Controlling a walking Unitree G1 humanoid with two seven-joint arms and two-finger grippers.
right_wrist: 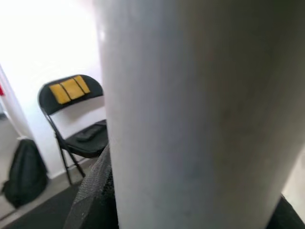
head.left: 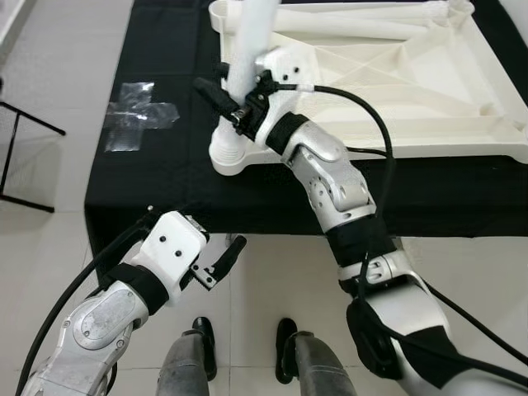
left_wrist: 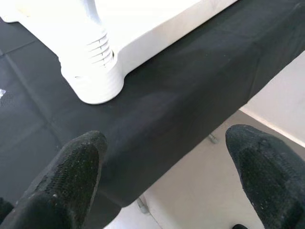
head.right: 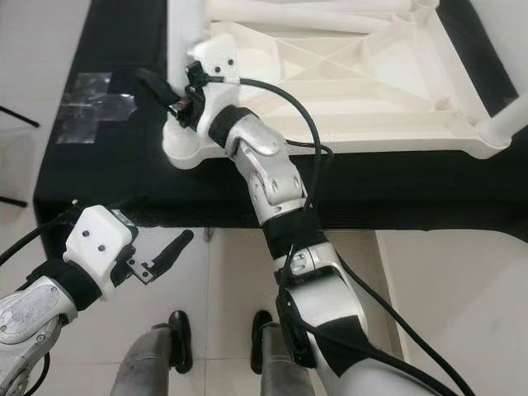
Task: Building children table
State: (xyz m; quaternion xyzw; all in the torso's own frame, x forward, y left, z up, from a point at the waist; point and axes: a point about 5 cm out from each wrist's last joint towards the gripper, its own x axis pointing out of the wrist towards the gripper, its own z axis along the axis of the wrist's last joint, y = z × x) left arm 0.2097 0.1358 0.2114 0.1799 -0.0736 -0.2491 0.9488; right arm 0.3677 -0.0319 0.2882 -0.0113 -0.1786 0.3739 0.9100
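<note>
A white plastic table top [head.left: 462,99] lies upside down on a black-covered table [head.left: 165,190]. A white table leg [head.left: 252,41] stands upright in the near left corner socket [head.left: 227,153]. My right gripper [head.left: 231,99] is shut on this leg just above the socket; the right wrist view has the leg [right_wrist: 190,114] close up between the fingers. My left gripper [head.left: 223,260] hangs open below the table's front edge, holding nothing. Its fingers [left_wrist: 71,176] stand wide apart, facing the socket [left_wrist: 95,76] and the cloth edge.
More white legs [head.left: 355,21] lie inside the table top, and another leg [head.right: 507,124] sticks up at its right corner. Clear tape [head.left: 136,115] is stuck on the cloth at the left. A black folding chair [right_wrist: 78,119] and a backpack [right_wrist: 24,171] stand beyond. My feet [head.left: 202,334] are on pale floor tiles.
</note>
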